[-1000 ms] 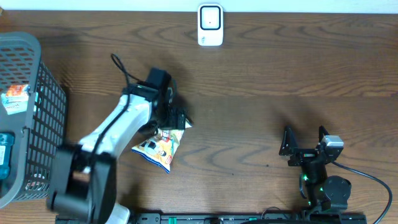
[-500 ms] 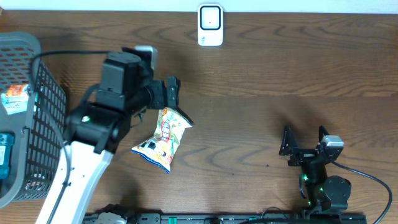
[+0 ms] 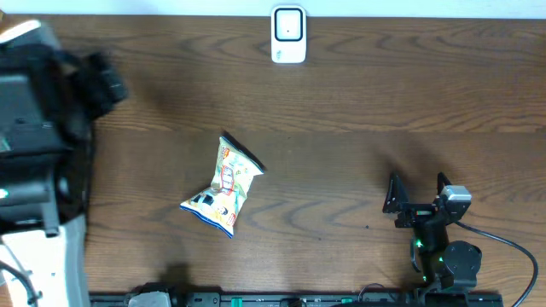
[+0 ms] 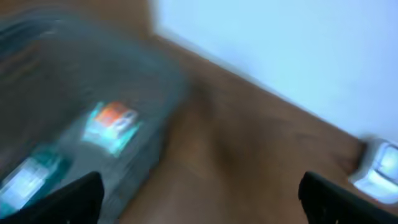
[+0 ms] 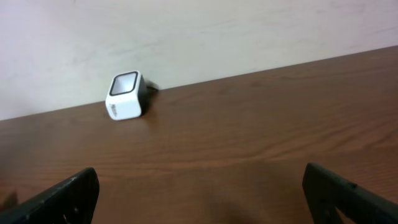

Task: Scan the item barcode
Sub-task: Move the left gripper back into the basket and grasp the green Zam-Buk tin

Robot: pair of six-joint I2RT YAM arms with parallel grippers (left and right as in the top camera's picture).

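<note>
The item, a small snack bag (image 3: 223,188) with a colourful print, lies flat on the wooden table left of centre, and nothing touches it. The white barcode scanner (image 3: 288,34) stands at the table's far edge and also shows in the wrist views (image 5: 126,94) (image 4: 379,165). My left gripper (image 4: 199,193) is open and empty, high up at the far left, blurred by motion. At the near right, my right gripper (image 3: 418,192) rests open and empty, facing the scanner.
A grey mesh basket (image 4: 143,81) stands at the left edge under my left arm (image 3: 34,128); it holds packaged items, one of them an orange and teal pack (image 4: 112,124). A black cable (image 3: 503,243) runs from the right gripper.
My left arm has lifted away from the snack bag and swung left over the basket, its jaws wide apart throughout. The bag stays where it lay. The right arm has not moved.
</note>
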